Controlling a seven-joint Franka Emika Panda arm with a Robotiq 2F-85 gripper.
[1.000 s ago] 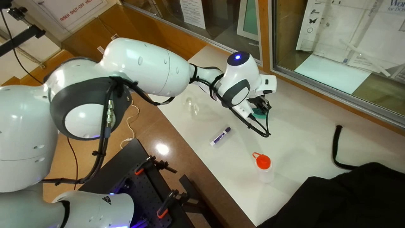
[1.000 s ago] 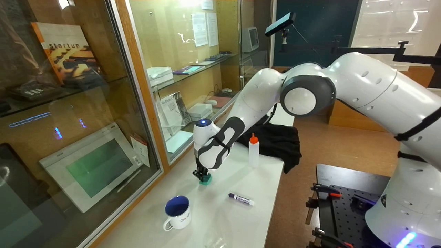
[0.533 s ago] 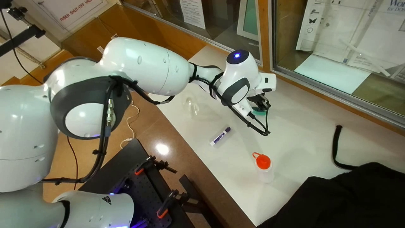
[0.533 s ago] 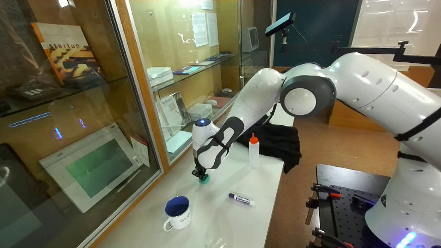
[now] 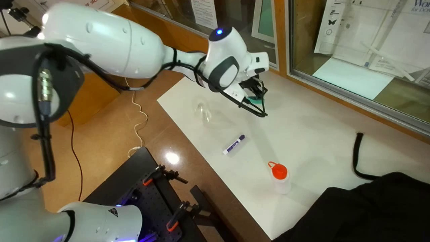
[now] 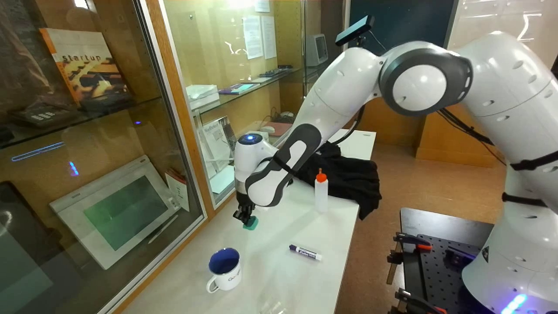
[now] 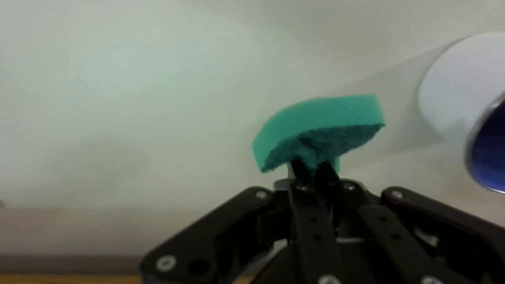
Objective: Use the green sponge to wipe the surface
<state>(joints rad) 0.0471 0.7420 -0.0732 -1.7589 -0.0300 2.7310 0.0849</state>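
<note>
Pinching the green sponge (image 7: 319, 112) by its middle, the fingers (image 7: 298, 169) are clamped on it in the wrist view, and its shape is curved. Near it, at the right edge, stands a white mug (image 7: 453, 90); a part of its blue inside is seen.

In an exterior view, the sponge is under the fingers, on or just above the cream-white tabletop (image 6: 279, 240), I cannot tell which. The mug stands upright near it and shows its blue inner wall. A marker (image 6: 305, 252) lies there, and a squeeze bottle (image 6: 321, 196) with an orange cap (image 6: 321, 177) stands upright near a black cloth (image 6: 351, 179).

In an exterior view, the sponge shows only as a green strip. A transparent thing (image 5: 202, 113) is on the tabletop; its kind, and also the contents of the bottle, I cannot make out.
</note>
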